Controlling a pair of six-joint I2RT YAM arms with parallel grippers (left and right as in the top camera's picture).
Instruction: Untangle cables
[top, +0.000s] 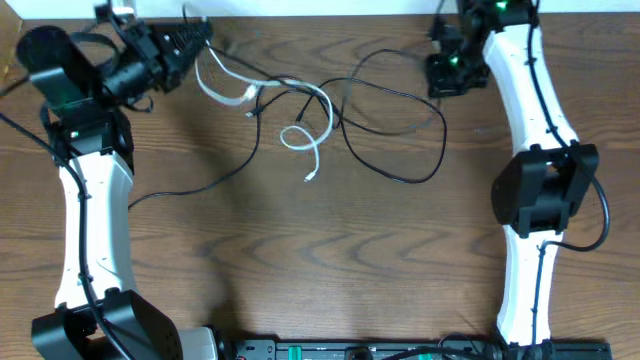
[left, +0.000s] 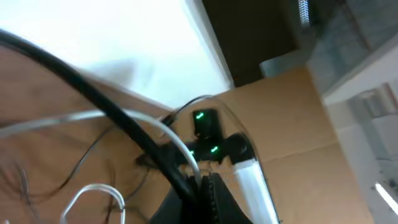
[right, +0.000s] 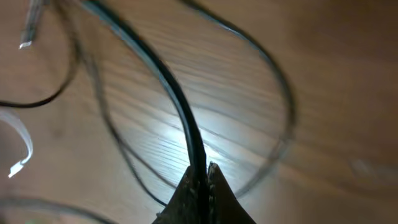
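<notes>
**Overhead: both cords pinched at the far edge, crossings not yet cleared**

Far left, the left gripper (top: 190, 45) has its fingers pressed together on the white cable (top: 318, 100). In the left wrist view, the black cable (top: 444, 140) seems to run into the same pinch. Far right, the right gripper (top: 445, 80) nips the black cable at its very tips. Pulling apart now could cinch the crossings between them into a knot. It could also strip the black cable from that shallow grip.

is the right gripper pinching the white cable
No, the right gripper is shut on the black cable, which runs up across the wood from between its fingertips.
</notes>
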